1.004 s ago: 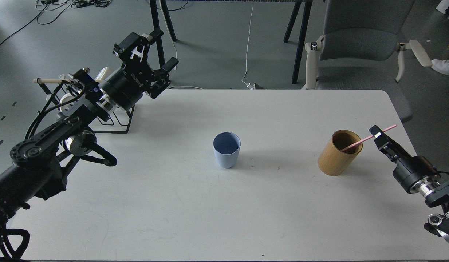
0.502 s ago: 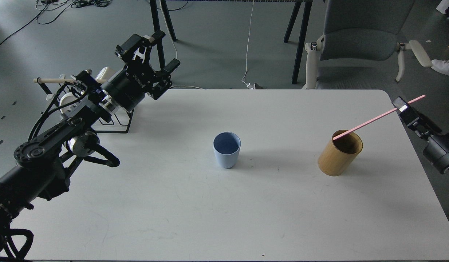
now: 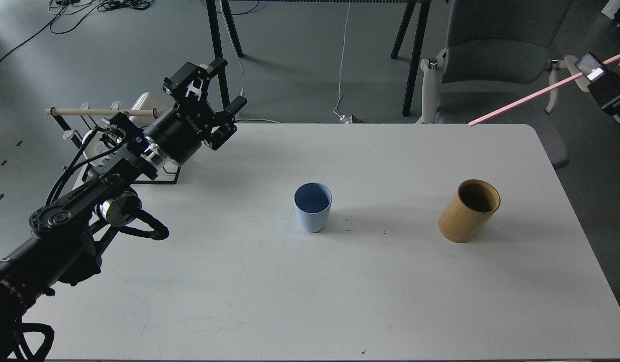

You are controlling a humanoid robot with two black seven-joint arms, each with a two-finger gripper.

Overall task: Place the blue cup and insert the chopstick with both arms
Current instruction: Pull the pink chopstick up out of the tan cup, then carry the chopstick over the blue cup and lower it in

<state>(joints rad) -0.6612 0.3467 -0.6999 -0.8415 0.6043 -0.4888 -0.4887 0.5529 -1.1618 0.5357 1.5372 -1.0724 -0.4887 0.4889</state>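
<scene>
The light-blue cup stands upright and empty at the middle of the white table. My right gripper is high at the right edge, shut on the pink chopstick. The stick slants down to the left, with its low tip above the table's far right edge, clear of the tan wooden holder. My left gripper is open and empty above the table's far left corner, well away from the cup.
A black wire rack with a pale wooden rod and white mugs stands at the far left behind my left arm. A grey chair is beyond the table's far right. Black stand legs are behind the table.
My right gripper has lifted the pink chopstick up and out of the tan holder and raised it toward the upper right. My left arm has shifted slightly.
</scene>
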